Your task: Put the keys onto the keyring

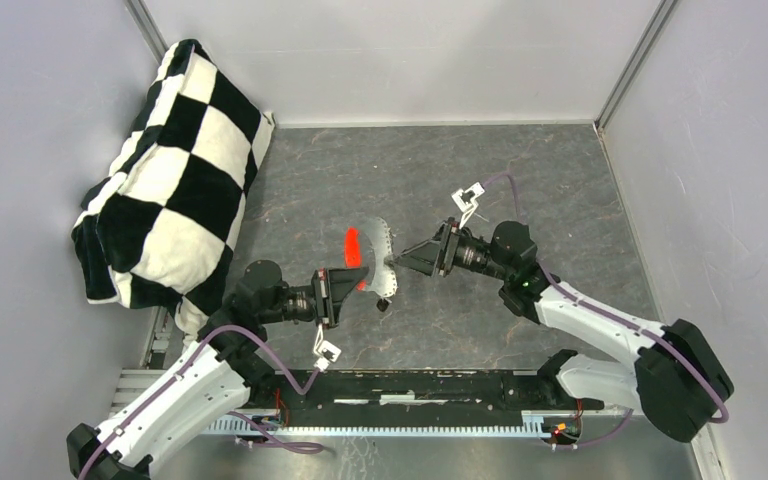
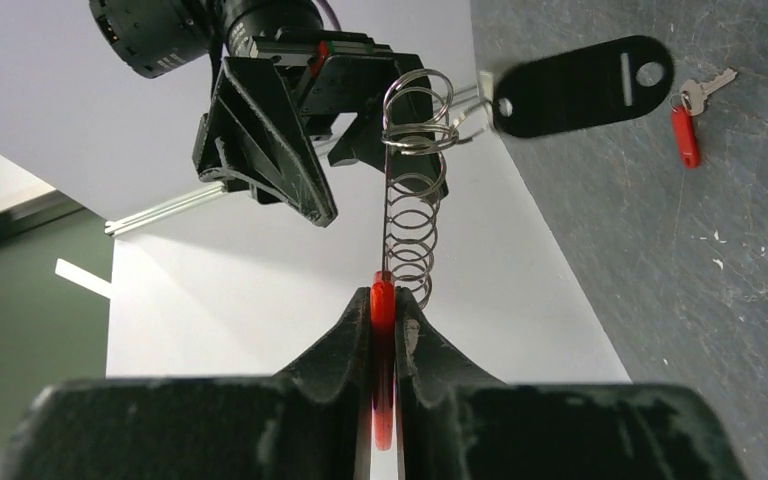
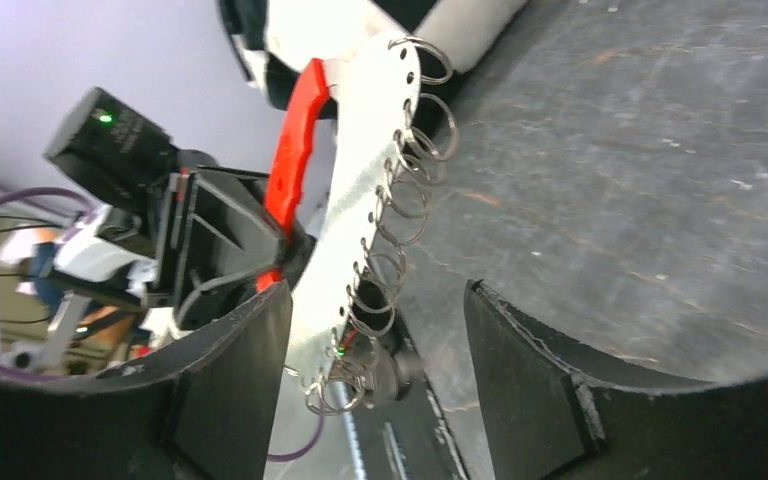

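Observation:
The keyring (image 1: 382, 255) is a pale metal plate with a red band (image 1: 353, 245) and a row of wire rings (image 2: 415, 200) along one edge, held up above the table. My left gripper (image 2: 384, 300) is shut on the red band (image 2: 383, 310). The black-headed key (image 2: 580, 85) hangs from a ring at the plate's end. The red-headed key (image 2: 685, 130) lies loose on the table. My right gripper (image 3: 375, 340) stands open, with the lower rings (image 3: 360, 300) between its fingers (image 3: 530, 390) and untouched. The red band (image 3: 295, 150) shows beyond it.
A black-and-white checkered cushion (image 1: 170, 180) leans in the back left corner. Pale walls enclose the grey table (image 1: 520, 190) on three sides. The arms' mounting rail (image 1: 390, 400) runs along the near edge.

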`<act>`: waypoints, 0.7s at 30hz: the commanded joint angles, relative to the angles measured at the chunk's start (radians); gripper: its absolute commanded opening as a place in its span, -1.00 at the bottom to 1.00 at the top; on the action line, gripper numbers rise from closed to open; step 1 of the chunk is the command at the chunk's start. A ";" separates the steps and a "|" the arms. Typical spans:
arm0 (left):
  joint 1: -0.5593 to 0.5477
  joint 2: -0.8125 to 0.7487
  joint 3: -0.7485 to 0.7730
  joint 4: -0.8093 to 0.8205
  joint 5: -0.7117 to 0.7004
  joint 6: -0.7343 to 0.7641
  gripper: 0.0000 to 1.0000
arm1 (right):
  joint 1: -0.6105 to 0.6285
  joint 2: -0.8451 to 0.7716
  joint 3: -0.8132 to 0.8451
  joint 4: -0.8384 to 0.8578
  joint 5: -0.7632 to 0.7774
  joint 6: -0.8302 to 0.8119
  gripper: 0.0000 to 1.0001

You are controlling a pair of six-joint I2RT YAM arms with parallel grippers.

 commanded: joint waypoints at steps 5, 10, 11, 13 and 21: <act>-0.002 -0.029 0.007 0.030 0.067 0.229 -0.96 | -0.007 0.098 -0.008 0.430 -0.102 0.226 0.30; -0.002 -0.030 0.007 0.012 0.072 0.258 -0.96 | -0.007 0.171 0.010 0.577 -0.115 0.311 0.21; -0.002 -0.031 0.007 0.008 0.072 0.263 -0.96 | -0.007 0.188 0.016 0.610 -0.120 0.329 0.18; -0.002 -0.031 0.004 0.003 0.073 0.277 -0.96 | -0.005 0.209 0.026 0.649 -0.128 0.350 0.10; -0.002 -0.026 0.001 -0.015 0.070 0.324 -0.96 | -0.003 0.260 0.054 0.719 -0.139 0.384 -0.11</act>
